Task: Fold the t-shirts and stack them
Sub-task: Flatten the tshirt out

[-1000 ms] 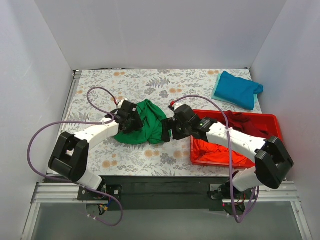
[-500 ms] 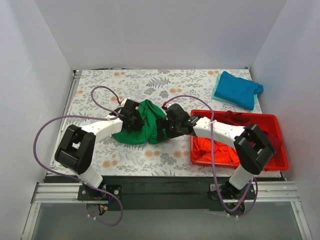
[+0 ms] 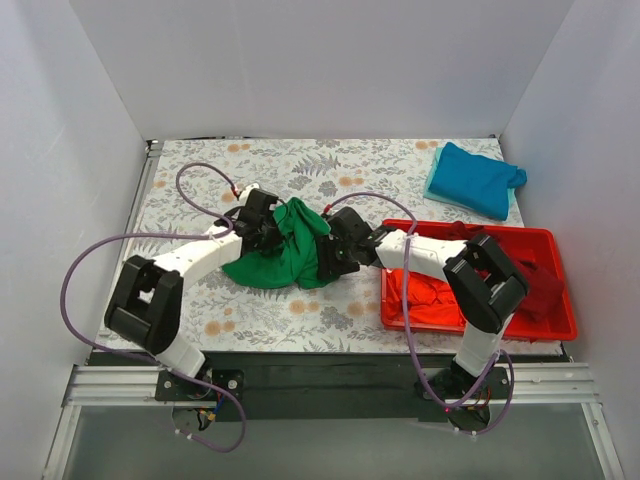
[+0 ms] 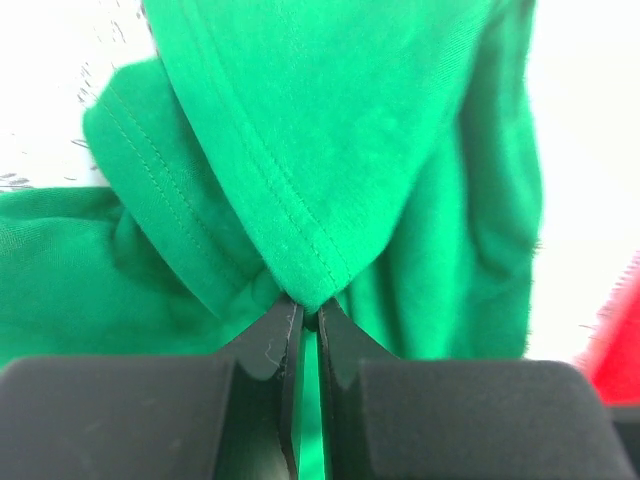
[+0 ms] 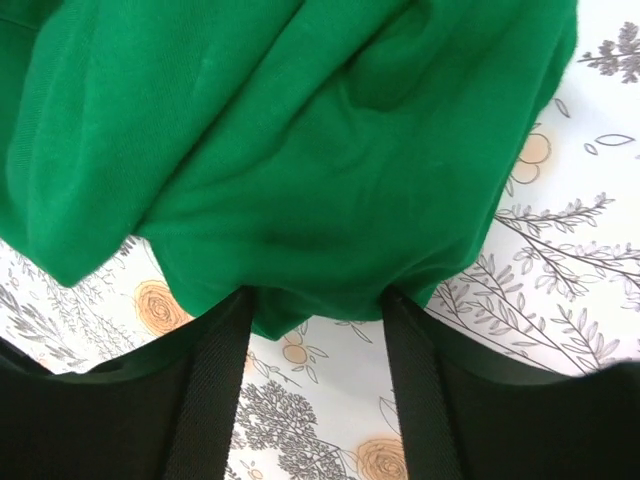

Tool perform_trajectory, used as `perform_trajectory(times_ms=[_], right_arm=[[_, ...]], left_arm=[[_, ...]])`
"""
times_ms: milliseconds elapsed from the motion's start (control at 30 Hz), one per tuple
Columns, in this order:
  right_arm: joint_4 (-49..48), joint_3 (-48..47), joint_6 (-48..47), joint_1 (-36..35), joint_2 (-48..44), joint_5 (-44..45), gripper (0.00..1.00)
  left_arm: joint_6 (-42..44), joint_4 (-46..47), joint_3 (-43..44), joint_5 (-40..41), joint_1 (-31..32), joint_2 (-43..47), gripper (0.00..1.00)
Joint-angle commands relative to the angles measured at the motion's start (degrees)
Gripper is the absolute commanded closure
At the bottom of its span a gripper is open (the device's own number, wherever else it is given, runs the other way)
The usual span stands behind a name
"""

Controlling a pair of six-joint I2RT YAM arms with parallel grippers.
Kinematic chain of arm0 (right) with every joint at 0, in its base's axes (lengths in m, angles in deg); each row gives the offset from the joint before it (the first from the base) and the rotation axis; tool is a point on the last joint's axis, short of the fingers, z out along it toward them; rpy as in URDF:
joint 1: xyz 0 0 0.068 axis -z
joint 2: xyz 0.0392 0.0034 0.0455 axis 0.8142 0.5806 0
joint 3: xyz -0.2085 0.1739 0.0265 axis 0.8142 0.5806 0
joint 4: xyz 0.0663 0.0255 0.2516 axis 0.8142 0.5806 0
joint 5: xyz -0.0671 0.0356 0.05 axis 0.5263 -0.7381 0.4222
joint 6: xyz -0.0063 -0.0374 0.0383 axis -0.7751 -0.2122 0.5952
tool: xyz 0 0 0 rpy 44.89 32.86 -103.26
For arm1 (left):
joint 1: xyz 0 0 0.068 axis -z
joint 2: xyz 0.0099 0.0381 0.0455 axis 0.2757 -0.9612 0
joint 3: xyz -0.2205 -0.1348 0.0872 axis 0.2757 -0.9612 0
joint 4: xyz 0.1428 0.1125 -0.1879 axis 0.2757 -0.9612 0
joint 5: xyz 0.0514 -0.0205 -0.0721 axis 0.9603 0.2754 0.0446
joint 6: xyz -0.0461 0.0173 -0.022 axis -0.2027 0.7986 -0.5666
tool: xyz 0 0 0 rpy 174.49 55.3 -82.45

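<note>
Green t-shirt [image 4: 330, 150], hem nipped — left fingers [image 4: 268, 345]

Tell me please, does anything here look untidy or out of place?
The green t-shirt lies crumpled in a heap mid-table, not spread flat. The orange-red shirt and the maroon shirt sit bunched, unfolded, in the red tray. Only the blue shirt and the light teal shirt under it at the far right corner look folded.

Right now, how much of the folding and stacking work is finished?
Done: only the blue shirt and the light teal shirt lie folded, at the far right corner. In hand: the green shirt, crumpled; the left fingers pinch its hem, the right fingers stand apart around a fold. Left: the orange-red shirt and maroon shirt lie unfolded in the red tray; the two folded shirts form a stack.
</note>
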Motion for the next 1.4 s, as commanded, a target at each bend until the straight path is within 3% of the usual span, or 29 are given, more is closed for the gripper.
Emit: perform_trajectory(times_ms=[0, 133, 167, 300, 433, 667, 833, 933, 1067, 1167, 1200, 1267, 1300, 1333, 1367], right_arm=[[-3.5, -1.9, 0.5, 0.1, 0.4, -1.8, 0.47], [-3.5, -2.6, 0.6, 0.0, 1.7, -1.9, 0.81], [-3.4, -2.8, 0.6, 0.1, 1.6, -1.8, 0.98], [-2.8, -3.1, 0.6, 0.9, -1.0, -1.7, 0.99], [2.5, -5.2, -1.6, 2.1, -10.3, 1.5, 0.99], [16.0, -14.0, -6.0, 3.2, -26.6, 7.8, 0.99], [18.4, -20.6, -8.9, 3.1, -33.7, 10.9, 0.99], [18.7, -24.2, -11.2, 3.1, -31.7, 12.3, 0.99], [18.5, -29.5, -13.9, 4.5, -23.8, 12.7, 0.99], [17.9, -35.8, -13.3, 9.6, -15.8, 7.7, 0.99], [17.7, -37.7, -13.0, 12.3, -13.6, 6.6, 0.99], [17.3, -41.8, -12.6, 14.5, -6.8, 4.1, 0.99], [17.4, -46.0, -12.6, 16.2, -4.4, 3.7, 0.99], [17.5, -48.0, -12.6, 16.9, 0.0, -0.7, 0.90], [18.1, -49.5, -12.5, 17.3, 2.0, -1.8, 0.42]], left_arm=[[0.9, -2.4, 3.0, 3.1, -0.9, 8.3, 1.00], [1.7, -5.0, 2.8, 2.8, -2.6, 16.1, 1.00], [2.0, -6.3, 2.8, 2.8, -2.7, 17.2, 1.00], [2.9, -10.8, 4.3, 3.4, -3.8, 24.5, 1.00], [4.3, -16.7, 8.0, 6.2, -5.6, 30.8, 1.00], [5.0, -21.4, 14.2, 9.7, -5.9, 41.7, 1.00], [5.3, -23.7, 16.9, 14.4, -6.0, 49.0, 1.00], [6.6, -22.9, 15.6, 15.2, -6.0, 51.0, 1.00], [8.0, -21.9, 12.6, 10.1, -5.9, 45.1, 1.00], [11.5, -17.9, 9.8, 9.2, -6.4, 37.5, 1.00], [12.5, -17.0, 9.3, 9.2, -9.2, 33.4, 1.00], [14.8, -13.3, 8.6, 1.7, -15.4, 27.5, 1.00], [14.5, -12.1, 8.3, -1.0, -21.7, 25.7, 1.00], [13.8, -10.3, 7.8, -3.1, -23.9, 24.0, 0.76], [13.7, -9.9, 7.9, -4.9, -25.3, 20.5, 0.55]])
